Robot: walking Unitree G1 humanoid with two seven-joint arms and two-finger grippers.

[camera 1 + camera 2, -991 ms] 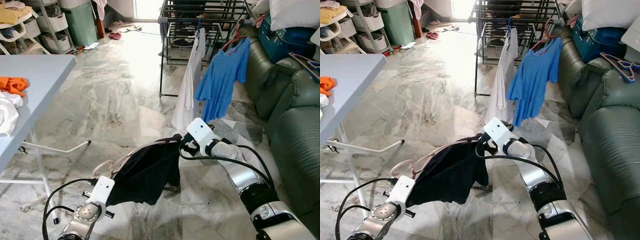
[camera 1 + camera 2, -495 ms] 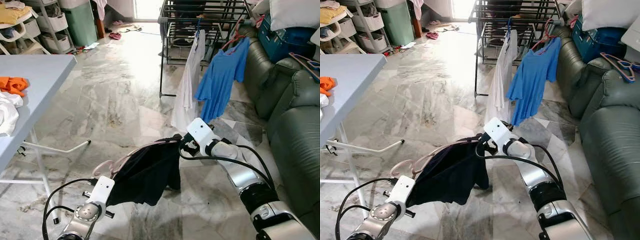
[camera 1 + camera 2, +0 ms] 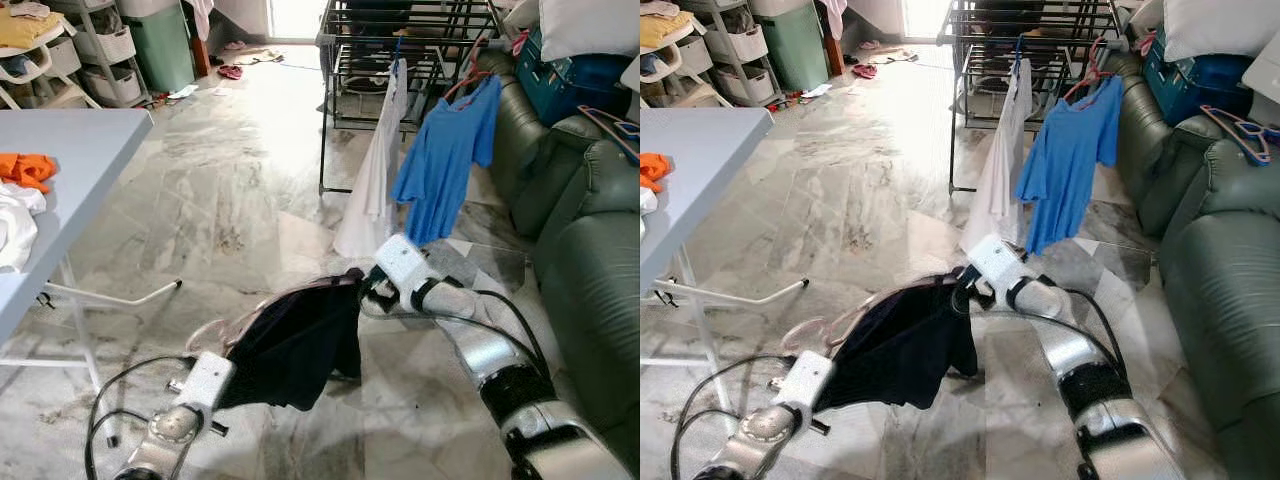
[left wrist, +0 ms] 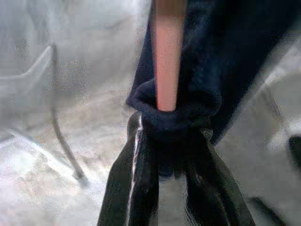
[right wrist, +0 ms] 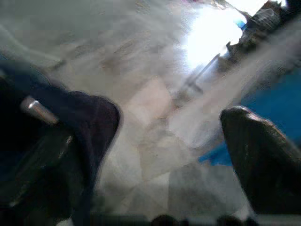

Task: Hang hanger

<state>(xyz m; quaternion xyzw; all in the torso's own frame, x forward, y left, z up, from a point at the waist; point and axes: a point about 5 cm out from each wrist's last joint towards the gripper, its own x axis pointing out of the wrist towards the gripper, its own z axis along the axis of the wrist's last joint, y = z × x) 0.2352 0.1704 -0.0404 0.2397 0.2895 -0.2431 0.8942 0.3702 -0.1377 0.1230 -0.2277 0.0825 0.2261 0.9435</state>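
Two claws carry a pink hanger (image 3: 262,311) draped with a dark garment (image 3: 290,345) level above the floor: left claw (image 4: 162,141) clamps its end, right claw (image 3: 362,290) spread beside the other.

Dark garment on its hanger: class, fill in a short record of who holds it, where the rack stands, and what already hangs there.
held item: dark garment on pink hanger
left gripper: shut on garment and hanger end
right gripper: at the garment's other end, grip unclear
rack: ahead, beside the sofa
on rack: white garment, blue shirt
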